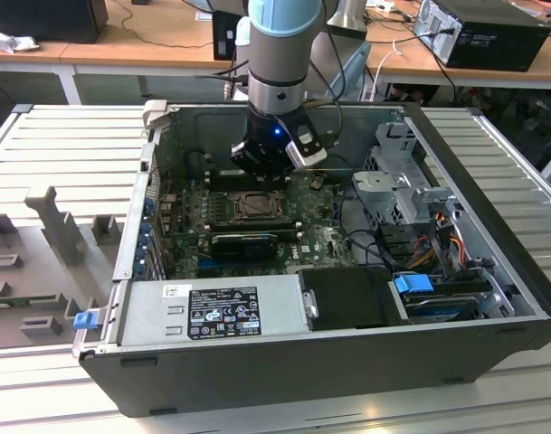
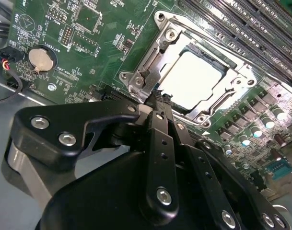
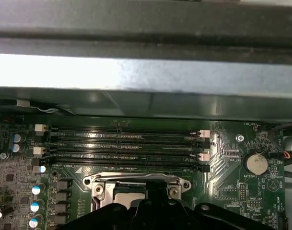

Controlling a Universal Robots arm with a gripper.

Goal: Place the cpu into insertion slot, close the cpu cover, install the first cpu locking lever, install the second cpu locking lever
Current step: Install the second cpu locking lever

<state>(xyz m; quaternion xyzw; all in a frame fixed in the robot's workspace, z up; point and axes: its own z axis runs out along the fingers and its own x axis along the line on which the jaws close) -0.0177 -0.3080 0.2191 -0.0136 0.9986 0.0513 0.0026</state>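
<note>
Chip (image 2: 197, 79) is seated in the socket (image 2: 234, 72), pale face showing through the window of the cover (image 2: 170, 51), which looks folded down flat over it. Tool (image 2: 157, 98) is low over the motherboard (image 2: 95, 43) inside the open PC case (image 1: 492, 181), its narrow tip right at the socket's near corner by the small lever hook (image 2: 142, 80). From my side its two black fingers (image 2: 161, 158) look pressed together, holding nothing.

Risks as I judge them:
- tip slips off the thin lever and gouges the board or the capacitors (image 2: 256, 130) just beside the socket
- lever misses its catch and springs back (cover then lifts)
- cover not fully down, so pressure lands unevenly on the chip

The memory slots (image 3: 126, 146) sit close to the socket too.
</note>
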